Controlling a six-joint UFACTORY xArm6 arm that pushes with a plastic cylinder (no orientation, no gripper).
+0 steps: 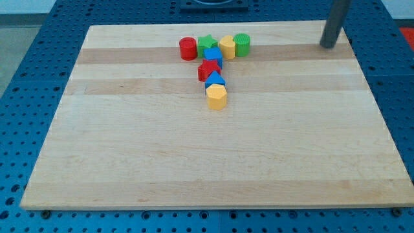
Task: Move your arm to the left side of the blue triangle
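The blue triangle [215,80] sits in a column of blocks near the board's top middle, between a red star [208,70] above it and a yellow hexagon [217,97] below it. My tip [328,46] rests on the board at the view's top right, far to the right of the triangle and slightly above it. The rod runs up out of the view's top edge.
A row above the column holds a red cylinder [187,48], a green star [207,44], a yellow heart [227,46] and a green cylinder [242,44]; a blue cube [213,57] sits just under them. The wooden board [207,155] lies on a blue perforated table.
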